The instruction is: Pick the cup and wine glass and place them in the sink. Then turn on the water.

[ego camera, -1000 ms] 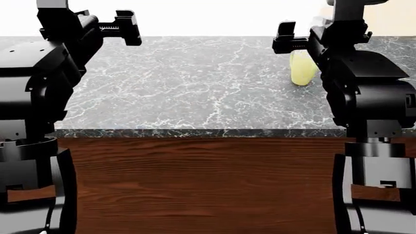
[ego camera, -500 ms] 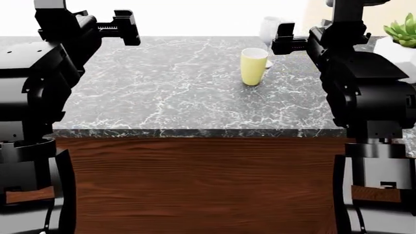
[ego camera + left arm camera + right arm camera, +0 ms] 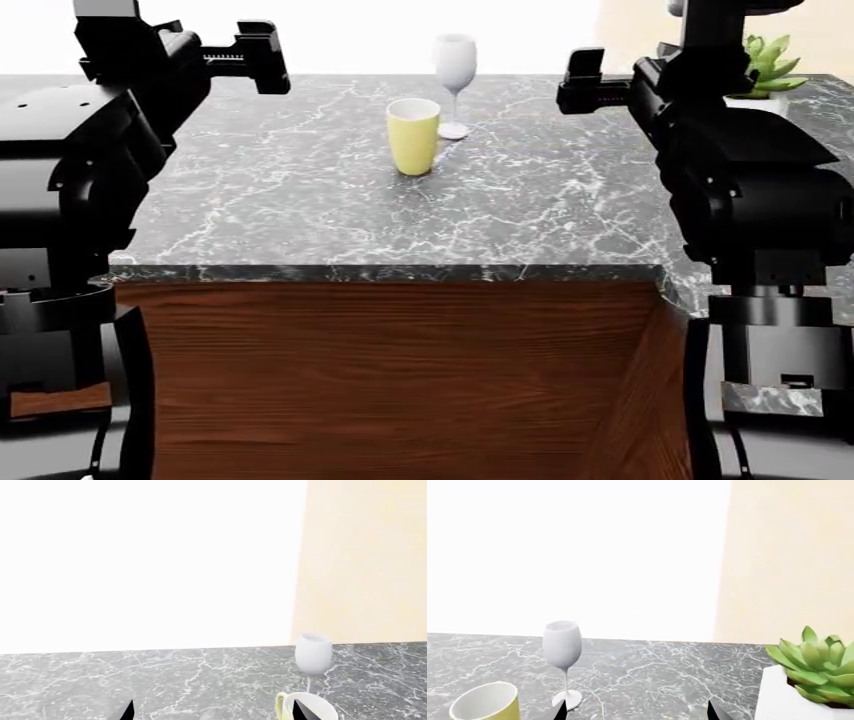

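Progress: nothing of your task is done as far as these views show; cup and wine glass are both unlifted, and the water step cannot be judged
Cup (image 3: pixel 412 135): standing upright on the counter (image 3: pixel 334 215), between your two arms, touched by neither
Wine glass (image 3: pixel 454 84): upright on its foot just behind the cup, towards your right; close to it, contact not discernible
Sink: not in any view; you have no sight of the basin or a tap from here
Left gripper (image 3: pixel 247 57): raised above the counter, well apart from both items, holding nothing; jaws stand parted
Right gripper (image 3: pixel 587 80): raised, to the right of the wine glass and the cup, empty; jaws stand parted
Bystander item: potted succulent (image 3: pixel 810 667) on your right side
Outstanding: grasp both items, locate the sink, deposit them, turn on the water
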{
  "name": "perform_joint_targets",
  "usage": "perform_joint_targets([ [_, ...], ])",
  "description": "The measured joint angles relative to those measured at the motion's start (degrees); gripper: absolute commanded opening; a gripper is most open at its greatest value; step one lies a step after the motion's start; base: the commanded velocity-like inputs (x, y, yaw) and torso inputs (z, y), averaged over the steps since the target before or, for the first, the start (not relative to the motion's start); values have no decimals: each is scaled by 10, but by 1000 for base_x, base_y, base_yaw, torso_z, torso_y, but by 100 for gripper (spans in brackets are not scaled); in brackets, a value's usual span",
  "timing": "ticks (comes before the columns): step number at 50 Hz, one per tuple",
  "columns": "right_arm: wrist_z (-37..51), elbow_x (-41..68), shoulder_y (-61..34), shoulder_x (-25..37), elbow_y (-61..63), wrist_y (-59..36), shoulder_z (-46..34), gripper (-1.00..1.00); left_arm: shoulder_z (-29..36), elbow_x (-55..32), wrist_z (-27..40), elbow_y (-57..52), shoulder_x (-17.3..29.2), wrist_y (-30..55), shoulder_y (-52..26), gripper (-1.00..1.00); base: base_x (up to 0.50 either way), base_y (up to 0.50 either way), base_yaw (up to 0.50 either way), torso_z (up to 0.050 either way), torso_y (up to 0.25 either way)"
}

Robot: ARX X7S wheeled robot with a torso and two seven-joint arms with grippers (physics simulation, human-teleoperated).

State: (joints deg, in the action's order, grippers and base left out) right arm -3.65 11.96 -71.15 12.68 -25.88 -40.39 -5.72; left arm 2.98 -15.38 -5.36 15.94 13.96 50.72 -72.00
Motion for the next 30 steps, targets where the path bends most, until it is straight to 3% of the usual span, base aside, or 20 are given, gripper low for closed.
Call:
perform_joint_targets([
  [3, 0, 0, 0, 0, 0, 0, -1, 100, 1, -1, 0, 0, 0, 0, 0, 100, -1, -500, 0, 0, 0],
  [16, -3, 2, 2, 1, -1, 2, -6, 100, 4, -4, 0, -3, 0, 2, 0, 100, 9, 0, 0, 0, 0],
  [30, -9, 5, 1, -1, -7, 3, -15, 100, 3, -8, 3, -2, 2, 2, -2, 100, 440, -1, 0, 0, 0],
])
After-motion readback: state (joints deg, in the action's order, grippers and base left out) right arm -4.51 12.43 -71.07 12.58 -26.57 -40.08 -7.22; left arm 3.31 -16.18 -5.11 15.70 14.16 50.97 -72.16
